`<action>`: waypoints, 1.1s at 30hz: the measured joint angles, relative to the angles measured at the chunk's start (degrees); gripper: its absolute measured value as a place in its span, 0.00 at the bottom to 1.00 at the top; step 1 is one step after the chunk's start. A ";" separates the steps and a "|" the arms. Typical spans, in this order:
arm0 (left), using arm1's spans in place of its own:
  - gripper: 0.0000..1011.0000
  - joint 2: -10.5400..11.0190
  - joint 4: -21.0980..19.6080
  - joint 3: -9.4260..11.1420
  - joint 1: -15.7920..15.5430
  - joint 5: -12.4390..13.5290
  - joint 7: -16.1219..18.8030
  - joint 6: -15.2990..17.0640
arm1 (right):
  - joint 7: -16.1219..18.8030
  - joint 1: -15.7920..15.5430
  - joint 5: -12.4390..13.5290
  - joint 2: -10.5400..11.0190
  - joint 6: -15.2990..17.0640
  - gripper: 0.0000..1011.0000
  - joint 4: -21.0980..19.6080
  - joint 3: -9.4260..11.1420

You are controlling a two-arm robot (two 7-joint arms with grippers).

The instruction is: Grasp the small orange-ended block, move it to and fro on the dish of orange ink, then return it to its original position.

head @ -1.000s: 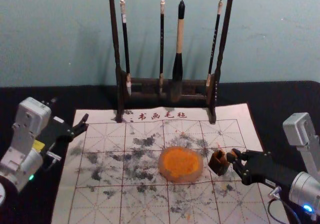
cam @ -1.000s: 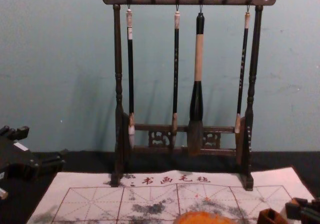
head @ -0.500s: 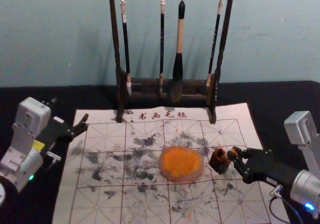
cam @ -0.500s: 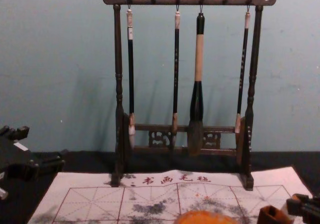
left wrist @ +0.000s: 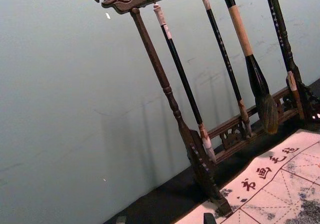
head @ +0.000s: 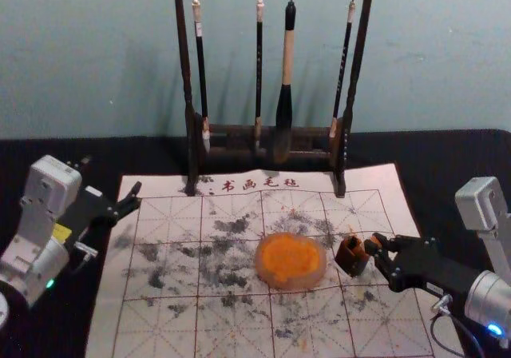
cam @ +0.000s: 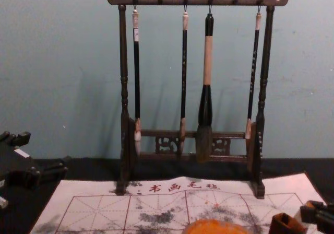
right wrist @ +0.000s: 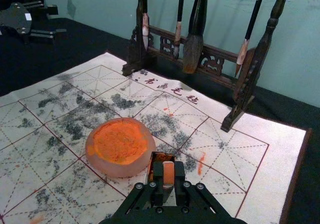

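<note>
Gridded mat (head: 168, 322) lies on black cloth (head: 455, 158). Right gripper (head: 378, 248) is closed on orange-ended block (right wrist: 168, 172), beside brown holder (head: 350, 260), near ink dish (head: 290, 263). Left gripper (head: 112, 177) is parked mat-left, spread wide.

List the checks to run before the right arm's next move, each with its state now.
1. Right gripper has its jaws shut on the orange-ended block: ok.
2. Block over the ink dish: not ok, it is to the right of the brown holder.
3. Direct low path to the dish free: not ok, the holder stands between; I'd lift over it.
4. Block free of contact with the holder: cannot tell, the two are very close.
5. Orange ink present in the dish: ok.
6. Left gripper out of the way: ok, open off to the left, well away from the dish.
</note>
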 joint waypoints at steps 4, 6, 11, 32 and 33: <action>0.99 0.00 0.00 0.00 0.00 0.00 0.00 0.00 | -0.16 0.36 -0.62 -0.06 0.35 0.08 -0.03 -0.28; 0.99 0.00 0.00 0.00 0.00 0.00 0.00 0.00 | -0.22 0.62 -1.01 -0.13 0.41 0.08 -0.07 -0.40; 0.99 0.00 0.00 0.00 0.00 0.00 0.00 0.00 | -0.45 0.99 -1.32 -0.34 0.26 0.08 -0.24 -0.12; 0.99 0.00 0.00 0.00 0.00 0.00 0.00 0.00 | -0.18 1.17 -3.53 -0.77 -1.23 0.08 -0.30 0.34; 0.99 0.00 0.00 0.00 0.00 0.00 0.00 0.00 | 0.00 1.27 -3.62 -0.68 -0.95 0.08 -0.26 0.18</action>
